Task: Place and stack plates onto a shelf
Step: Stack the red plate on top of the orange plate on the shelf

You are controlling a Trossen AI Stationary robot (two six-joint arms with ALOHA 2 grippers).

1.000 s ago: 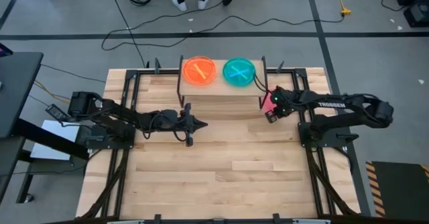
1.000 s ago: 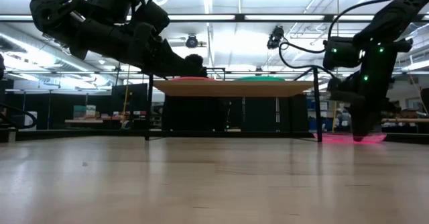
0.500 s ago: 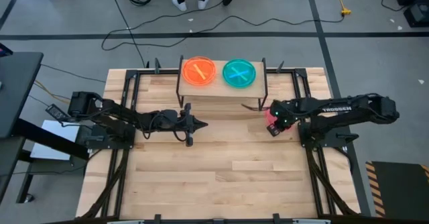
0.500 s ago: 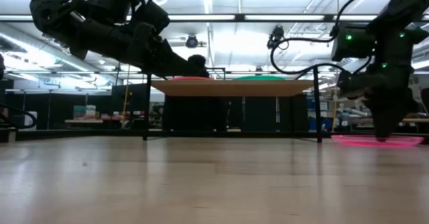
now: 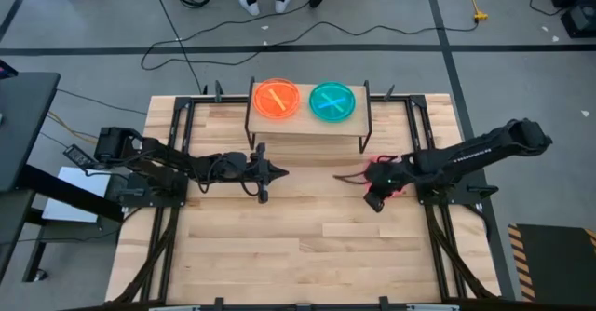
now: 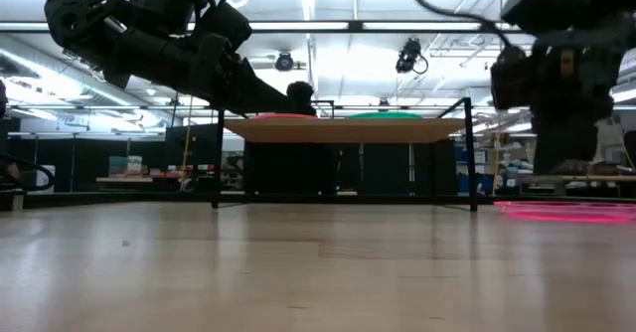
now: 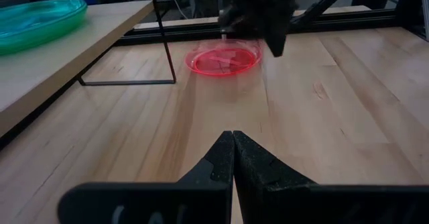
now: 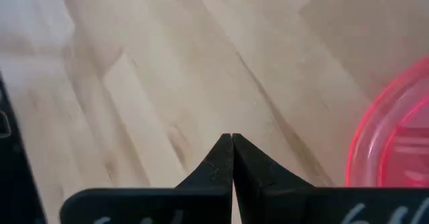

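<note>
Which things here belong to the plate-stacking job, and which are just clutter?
Job:
- shelf
- orange plate on the shelf
- teal plate on the shelf, beside the orange
- pink-red plate flat on the table
- right gripper, shut, beside that plate
- left gripper, shut, waiting

Clutter:
- floor cables
- a person's feet

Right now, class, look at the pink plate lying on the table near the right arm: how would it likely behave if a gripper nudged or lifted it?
The pink plate looks thin and see-through, so it is probably light and would slide easily on the smooth wooden table. It lies flat with a shallow rim, so it is unlikely to roll or tip. The low rim gives the right gripper little to pinch, so it may slip.
</note>
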